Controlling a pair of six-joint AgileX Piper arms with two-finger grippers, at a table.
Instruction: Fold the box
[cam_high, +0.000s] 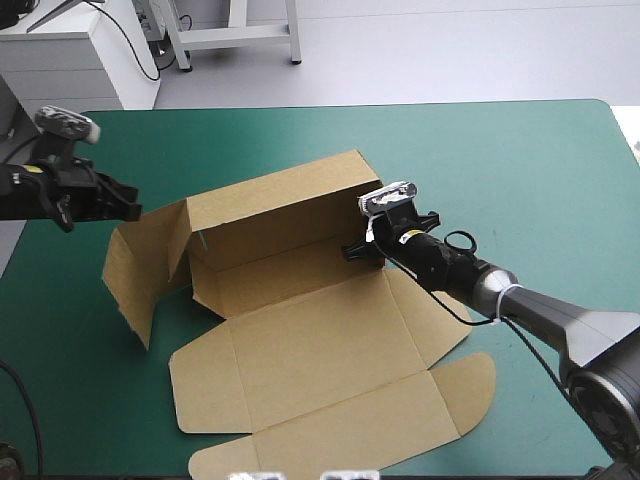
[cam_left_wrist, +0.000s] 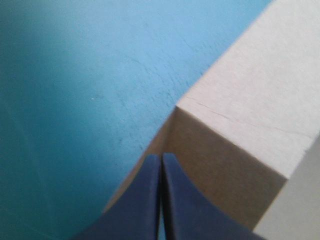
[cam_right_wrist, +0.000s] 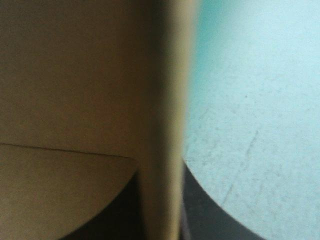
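I see the table (cam_high: 520, 150) with its teal-green cover filling the view. The brown box (cam_high: 310, 350) lies about in its middle, only half formed. Its long back wall (cam_high: 280, 200) stands up and the left end flap (cam_high: 140, 270) stands tilted outward. The other panels (cam_high: 340, 425) lie flat toward the near edge. My right gripper (cam_high: 360, 250) is at the right end of the back wall, its fingers (cam_right_wrist: 210, 215) almost closed with an edge of the board between them. My left gripper (cam_high: 130, 208) hovers just beside the upper corner of the left flap, its fingers pressed together into one point, holding nothing. I cannot tell whether it touches the board.
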